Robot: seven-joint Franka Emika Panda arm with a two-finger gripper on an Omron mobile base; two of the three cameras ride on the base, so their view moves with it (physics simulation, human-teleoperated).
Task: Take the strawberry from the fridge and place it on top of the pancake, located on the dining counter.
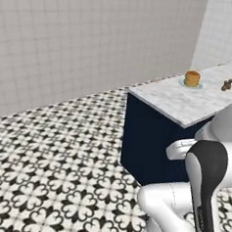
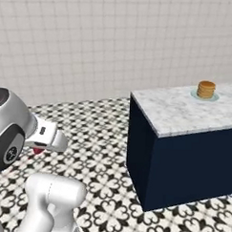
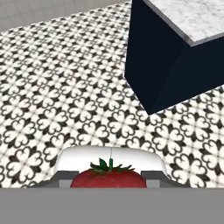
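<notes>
while clamped on the strawberry [image 3: 108, 178], hand [image 3: 109, 180] above patterned floor [image 3: 52, 100], dining counter [image 3: 175, 65] ahead

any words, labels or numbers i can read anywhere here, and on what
None can be read.
Arm: small marks on a dark joint cap and on the white link beside it, too small and blurred to read.
Pancake, counter, strawberry: no text.

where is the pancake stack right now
The pancake sits on its pale plate on the dining counter, near the far edge, with a small dark shaker to its right in the left base view.
</notes>
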